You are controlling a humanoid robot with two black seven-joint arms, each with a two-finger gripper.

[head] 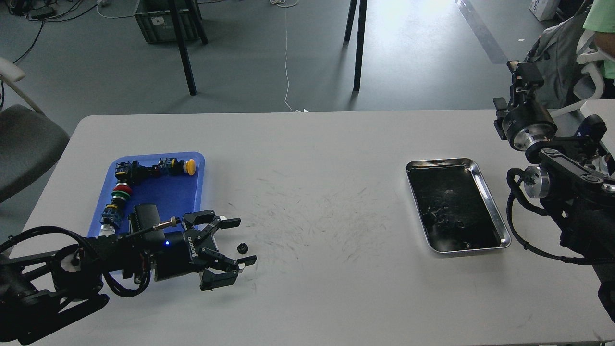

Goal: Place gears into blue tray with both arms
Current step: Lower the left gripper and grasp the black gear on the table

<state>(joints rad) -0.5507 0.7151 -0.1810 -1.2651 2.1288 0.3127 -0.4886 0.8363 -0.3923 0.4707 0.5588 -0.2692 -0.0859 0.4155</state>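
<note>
One small black gear (242,248) lies on the white table, just right of the blue tray (166,197). My left gripper (242,241) is low over the table with its fingers spread open on either side of the gear, one finger beyond it and one nearer me; nothing is gripped. The blue tray holds a row of push-button switches (126,185) with yellow, red and green caps. My right arm (552,163) hangs at the right table edge, and its gripper (521,72) points away and is seen end-on.
A shiny steel tray (483,178) with a dark inside sits at the right of the table. A grey chair (24,144) stands left of the table. Table legs and a crate are on the floor beyond.
</note>
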